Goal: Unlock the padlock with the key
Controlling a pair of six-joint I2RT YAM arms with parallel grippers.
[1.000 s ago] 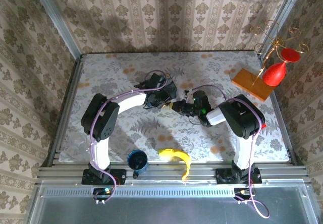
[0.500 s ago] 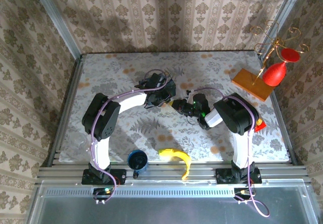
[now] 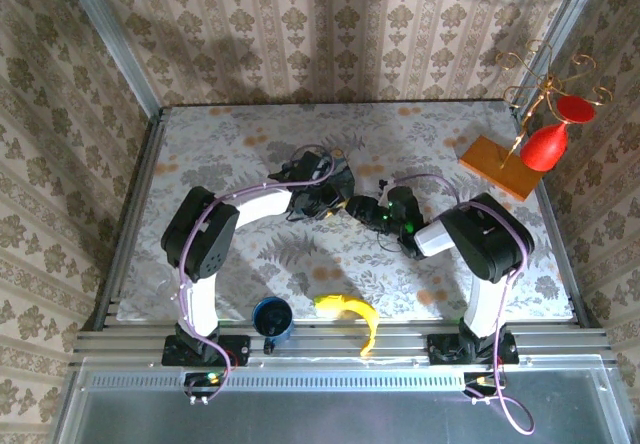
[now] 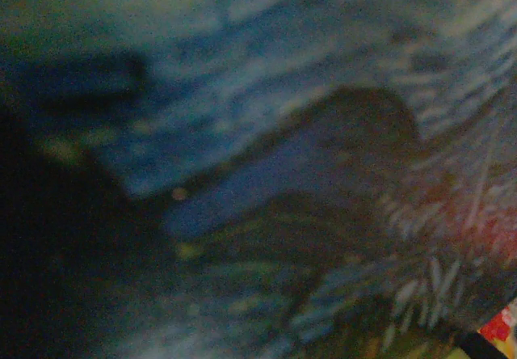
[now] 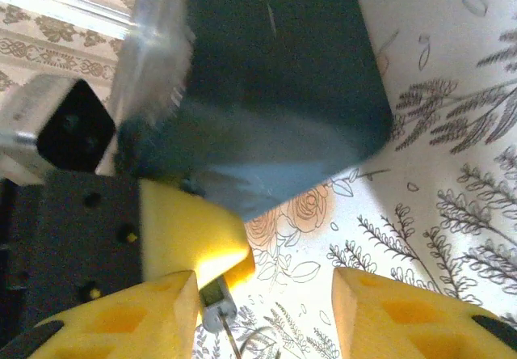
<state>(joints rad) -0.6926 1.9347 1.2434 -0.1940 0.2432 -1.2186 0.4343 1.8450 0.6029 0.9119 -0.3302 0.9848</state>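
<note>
Status: judged unlocking under way, not confirmed done. Noted both arms meeting over middle of table [image 3: 440, 144]. Found left gripper [image 3: 330, 202] closed narrow on blue tin [image 5: 275, 84], one yellow pad [image 5: 190, 230] flat against tin's dark face, opposite pad hidden behind it. Found right gripper [image 5: 262, 286] spread wide and holding nothing, bare cloth between its fingers, just below tin. Located padlock [image 5: 216, 298], a small grey-black metal lump, below tin's edge in right wrist view, lodged between left gripper's pad and one right fingertip, close against both. Saw thin wire loop [image 5: 242, 344] hanging just under it, possibly ring of key; could not confirm key seated in keyhole. Could not confirm shackle sprung either: too small, part hidden. Reckoned remaining work as follows: verify key turned, free shackle, lift padlock off tin. Containers, larger first: could not tell tin's lid state or contents; read blurred blue painted surface in left wrist view as same tin, very close to camera. Saw dark blue cup [image 3: 272, 317] with mouth up at near edge of table, just beside banana [image 3: 350, 311], well apart from both grippers; could not make out anything in its dark interior.
</note>
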